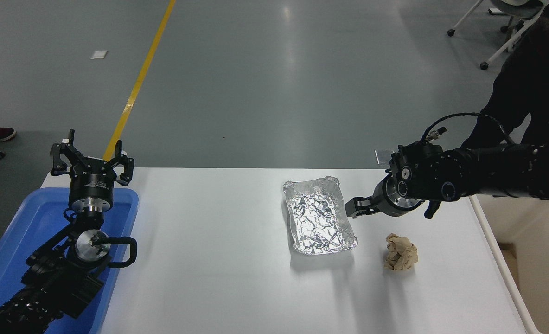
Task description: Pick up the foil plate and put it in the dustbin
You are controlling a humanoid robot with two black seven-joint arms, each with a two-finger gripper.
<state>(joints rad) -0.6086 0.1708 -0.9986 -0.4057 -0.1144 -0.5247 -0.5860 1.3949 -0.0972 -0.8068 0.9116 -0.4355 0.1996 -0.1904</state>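
Foil plate point(320, 221): right claw point(352, 208) at its right rim, grip state unclear.

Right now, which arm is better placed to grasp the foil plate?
The right. The right gripper hangs beside the foil plate's right rim; the left gripper is parked far away over the blue tray.
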